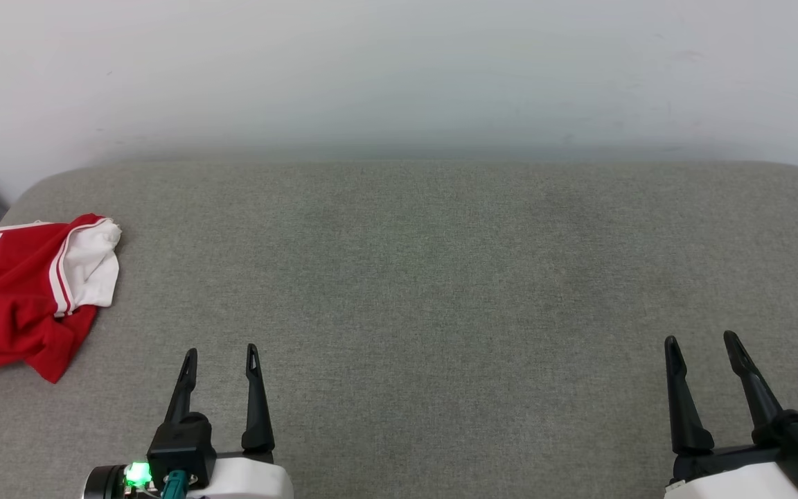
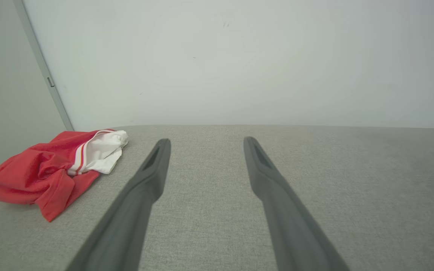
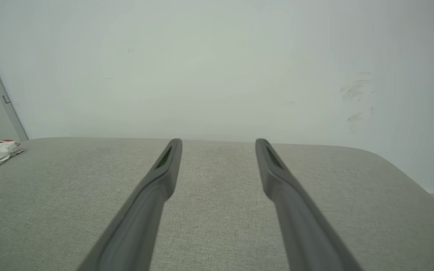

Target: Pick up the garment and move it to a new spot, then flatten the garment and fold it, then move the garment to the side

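Nearest the robot, the left gripper [image 1: 222,350], two long dark tapered fingers on a white wrist, hovers over the near left of the surface [image 1: 440,277], a grey woven-fabric top with rounded far corners. Its fingers stand wide apart with nothing between them. The right gripper [image 1: 700,337], of the same build, hovers over the near right, fingers likewise spread wide and empty. Both point toward the far edge.

Beyond the fingertips, the middle and right of the surface lie open right up to the far edge.

The garment [image 1: 18,298], a crumpled red jersey T-shirt with a white sleeve and red-and-white striped trim, lies in a heap at the left edge of the surface, ahead and left of the left gripper and apart from it. Its long axis runs diagonally from near-left to far-right. The white sleeve sits at the far-right end, toward the far left corner; a red corner points to the near side. No lettering shows.

Behind the far edge stands a plain pale wall [image 1: 399,69], scuffed at its right.
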{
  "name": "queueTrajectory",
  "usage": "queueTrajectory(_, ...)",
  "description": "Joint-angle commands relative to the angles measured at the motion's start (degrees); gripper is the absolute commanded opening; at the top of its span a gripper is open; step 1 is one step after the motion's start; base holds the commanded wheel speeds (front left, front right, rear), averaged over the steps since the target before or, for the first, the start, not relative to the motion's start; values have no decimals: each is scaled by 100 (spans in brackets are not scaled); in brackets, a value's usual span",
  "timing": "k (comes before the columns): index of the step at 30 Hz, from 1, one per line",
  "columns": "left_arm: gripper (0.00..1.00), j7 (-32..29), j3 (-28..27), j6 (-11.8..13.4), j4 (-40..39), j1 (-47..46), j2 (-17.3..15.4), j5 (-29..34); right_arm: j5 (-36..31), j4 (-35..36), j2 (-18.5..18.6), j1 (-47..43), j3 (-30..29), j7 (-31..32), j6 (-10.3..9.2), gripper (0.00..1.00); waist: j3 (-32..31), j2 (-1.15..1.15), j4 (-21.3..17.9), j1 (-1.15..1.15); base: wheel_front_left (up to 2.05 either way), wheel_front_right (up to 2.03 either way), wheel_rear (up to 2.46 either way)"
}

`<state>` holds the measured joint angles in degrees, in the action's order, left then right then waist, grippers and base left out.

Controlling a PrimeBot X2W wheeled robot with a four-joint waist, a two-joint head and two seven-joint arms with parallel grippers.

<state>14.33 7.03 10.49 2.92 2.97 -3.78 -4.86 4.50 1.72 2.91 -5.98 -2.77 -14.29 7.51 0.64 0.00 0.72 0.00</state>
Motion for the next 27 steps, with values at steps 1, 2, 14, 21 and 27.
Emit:
queueTrajectory(1,100,54,-8,-5,-4,28,-1,124,-78,35,-5,-62,-4,-53,-4,100,3,0,-2,0,0,0,0)
queueTrajectory(2,100,70,-10,-9,6,39,5,155,-125,37,-6,-64,0,-60,-4,100,6,0,-2,0,0,0,0)
queueTrajectory(14,100,90,-114,-99,94,88,64,175,36,-54,-6,-100,7,-93,-4,100,8,0,-17,0,0,0,0)
queueTrajectory(21,100,90,-147,-159,127,87,81,155,181,-129,-6,-109,12,-93,-4,100,25,0,-14,0,0,0,0)
queueTrajectory(27,100,90,-168,-171,134,94,89,140,218,-152,-6,-123,29,-93,-4,100,31,0,-10,0,0,0,0)
